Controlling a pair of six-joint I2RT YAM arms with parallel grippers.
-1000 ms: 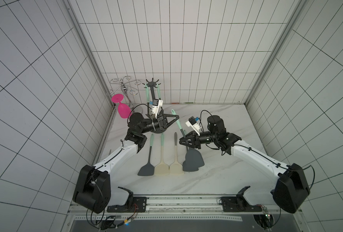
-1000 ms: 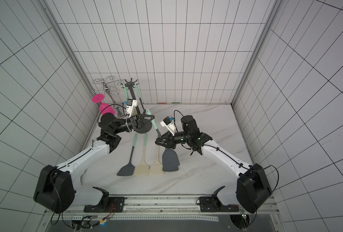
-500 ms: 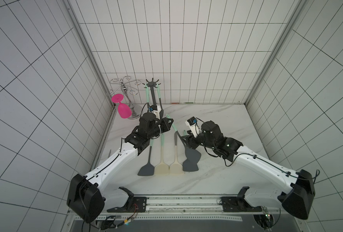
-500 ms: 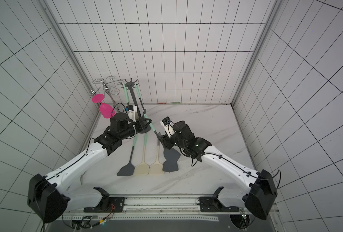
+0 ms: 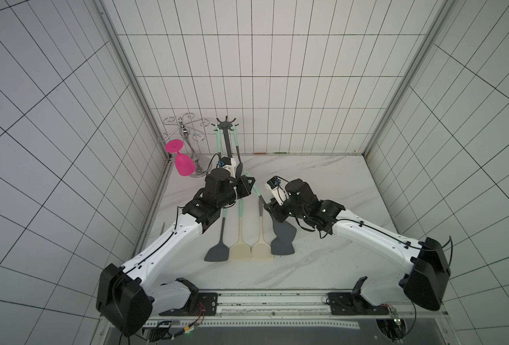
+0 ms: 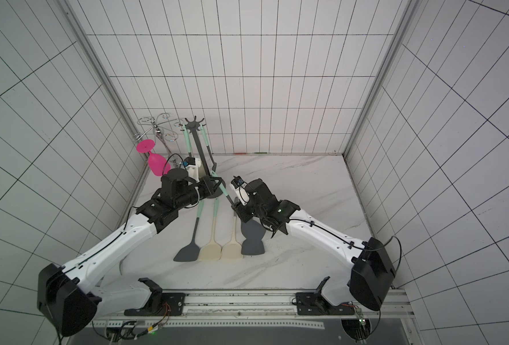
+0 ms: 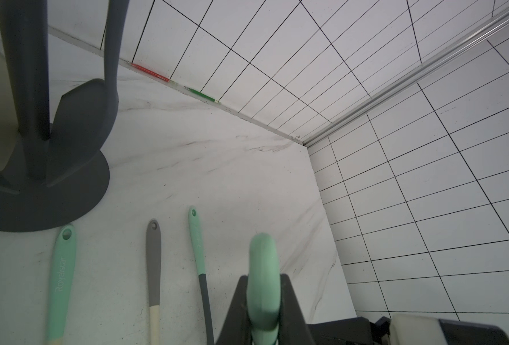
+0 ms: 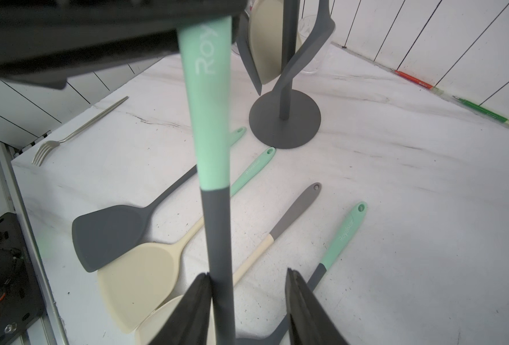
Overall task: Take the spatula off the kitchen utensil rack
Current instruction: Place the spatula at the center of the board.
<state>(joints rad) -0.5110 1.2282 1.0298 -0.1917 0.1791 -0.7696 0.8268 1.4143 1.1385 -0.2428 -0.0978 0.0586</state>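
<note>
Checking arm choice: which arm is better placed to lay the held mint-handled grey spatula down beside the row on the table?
Probably right, as it is on the side with free table beside the row: the left gripper is shut on the mint-handled grey spatula at its handle; the right gripper has its jaws apart around the shaft, not yet clamping.

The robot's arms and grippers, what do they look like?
The left arm and right arm have smooth white links between bulky black joint housings, with thin black cables clipped along them. Each wrist carries a small white camera block. The left gripper and right gripper have black, wedge-shaped fingers.
</note>
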